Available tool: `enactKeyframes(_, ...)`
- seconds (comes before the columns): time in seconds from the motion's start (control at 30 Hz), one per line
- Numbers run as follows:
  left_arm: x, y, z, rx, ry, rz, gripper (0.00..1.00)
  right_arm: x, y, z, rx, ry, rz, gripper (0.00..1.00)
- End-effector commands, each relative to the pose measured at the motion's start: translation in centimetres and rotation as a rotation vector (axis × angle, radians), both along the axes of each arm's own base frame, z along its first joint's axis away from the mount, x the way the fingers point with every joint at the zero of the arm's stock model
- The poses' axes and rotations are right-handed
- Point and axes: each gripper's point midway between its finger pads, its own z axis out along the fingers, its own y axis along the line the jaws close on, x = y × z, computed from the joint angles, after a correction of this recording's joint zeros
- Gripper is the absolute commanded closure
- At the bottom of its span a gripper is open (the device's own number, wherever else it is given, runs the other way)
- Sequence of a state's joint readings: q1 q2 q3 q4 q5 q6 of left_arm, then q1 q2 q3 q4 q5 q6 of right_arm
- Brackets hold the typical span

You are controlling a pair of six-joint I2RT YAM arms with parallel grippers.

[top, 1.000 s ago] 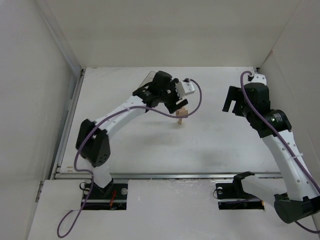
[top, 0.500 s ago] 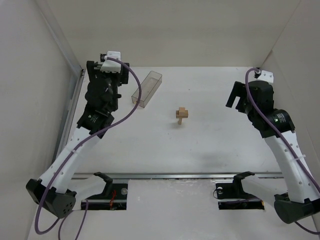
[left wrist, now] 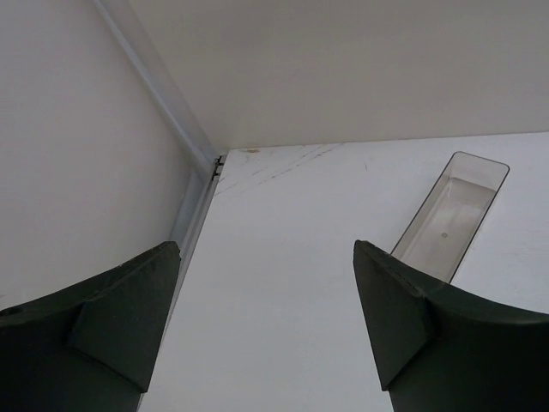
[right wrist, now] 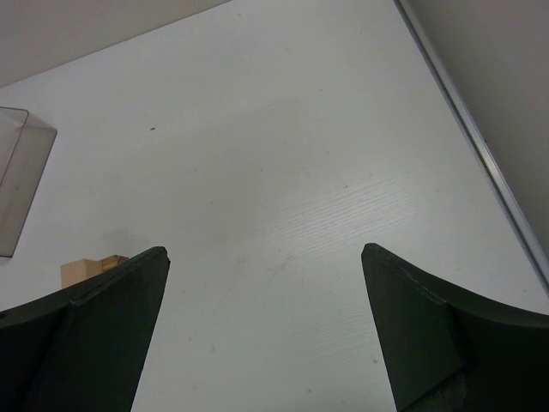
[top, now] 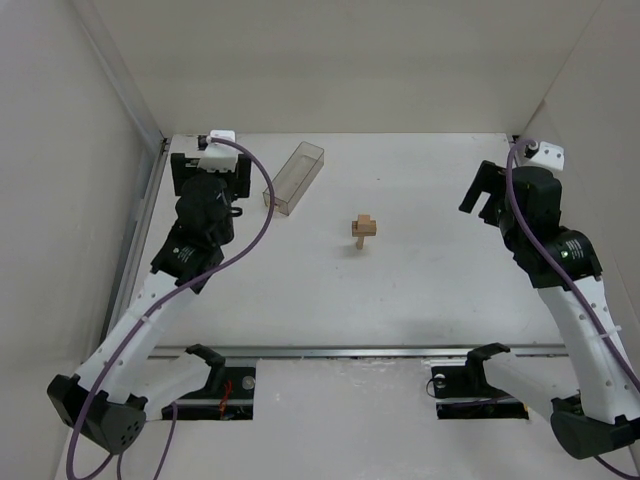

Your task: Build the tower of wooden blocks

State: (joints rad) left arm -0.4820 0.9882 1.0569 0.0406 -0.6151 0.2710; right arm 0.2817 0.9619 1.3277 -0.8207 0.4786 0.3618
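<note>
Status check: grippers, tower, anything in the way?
Left gripper open, empty. Right gripper open, empty. Wood block tower standing mid-table. Clear box apart, not blocking.

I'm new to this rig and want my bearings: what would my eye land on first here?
A tiny wood block tower stands alone in the middle of the white table, its top block laid crosswise. A clear plastic box lies at a slant, left of it and farther back, and looks empty. The left hand and the right hand hang open with nothing between their fingers, each at its own side, well away from the tower.

wood block tower (top: 364, 231), tan, upright, mid-table
</note>
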Motion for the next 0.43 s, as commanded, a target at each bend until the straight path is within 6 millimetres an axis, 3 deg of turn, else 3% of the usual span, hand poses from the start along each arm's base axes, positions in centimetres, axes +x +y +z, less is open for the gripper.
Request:
enactKeyframes(0.0, -0.3, 0.46, 1.15, -0.042, -0.043, 0.019, 0.2, 0.26, -0.3, 1.46, 0.017, -0.067, -0.02, 0.0)
enactKeyframes(0.4, 0.0, -0.04, 0.26, -0.048, -0.022, 0.001, 0.18, 0.01, -0.57, 1.09, 0.014, -0.052, -0.036, 0.0)
